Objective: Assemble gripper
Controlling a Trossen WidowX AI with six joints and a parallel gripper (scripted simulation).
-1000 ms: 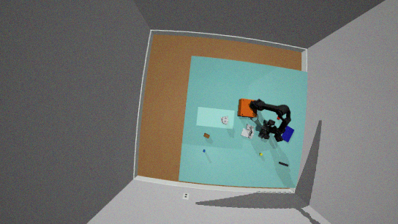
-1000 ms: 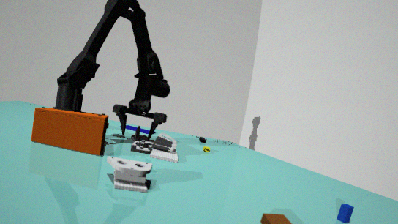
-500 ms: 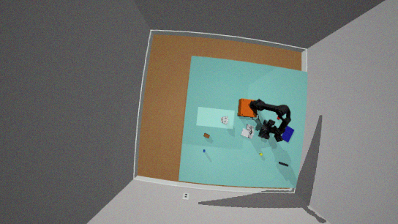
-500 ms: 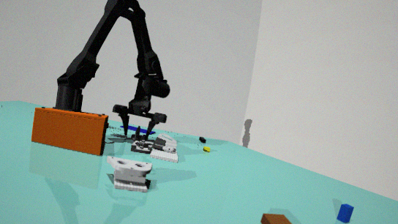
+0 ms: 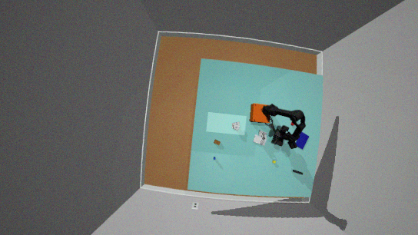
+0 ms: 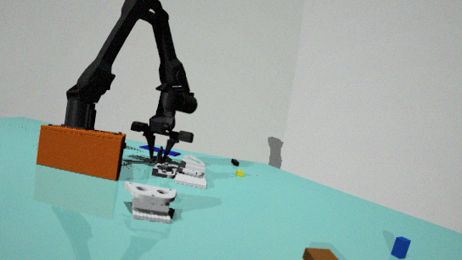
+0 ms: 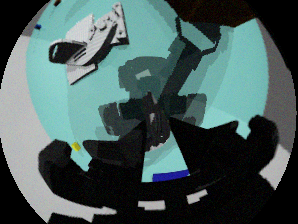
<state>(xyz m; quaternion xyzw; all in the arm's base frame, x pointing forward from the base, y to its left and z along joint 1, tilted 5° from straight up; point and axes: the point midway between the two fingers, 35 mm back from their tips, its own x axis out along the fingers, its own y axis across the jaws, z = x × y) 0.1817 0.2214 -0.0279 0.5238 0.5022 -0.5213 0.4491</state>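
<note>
The white gripper base [image 5: 258,140] [image 6: 190,182] [image 7: 82,31] lies on the table. One jaw with a dark pad [image 7: 67,51] lies against it; whether it sits on its pin and its teeth mesh, I cannot tell. The white housing plate [image 5: 236,126] [image 6: 150,192], with two holes, is apart from the base, nearer the exterior camera. My gripper [image 6: 158,159] [image 7: 157,121] points down beyond the base as seen from that camera and is shut on the other jaw [image 6: 160,154] [image 7: 157,132], low at the table. That jaw is in shadow and partly hidden by the fingers.
An orange box [image 5: 259,113] [image 6: 81,150] is beside the arm's base. A flat blue piece [image 5: 302,140] [image 7: 170,175] lies behind the gripper. A yellow cube [image 5: 273,162] [image 6: 239,173] [image 7: 76,146], a black bar [image 5: 297,172], a brown block [image 5: 217,142] and a blue block [image 5: 214,158] [image 6: 401,247] lie farther out.
</note>
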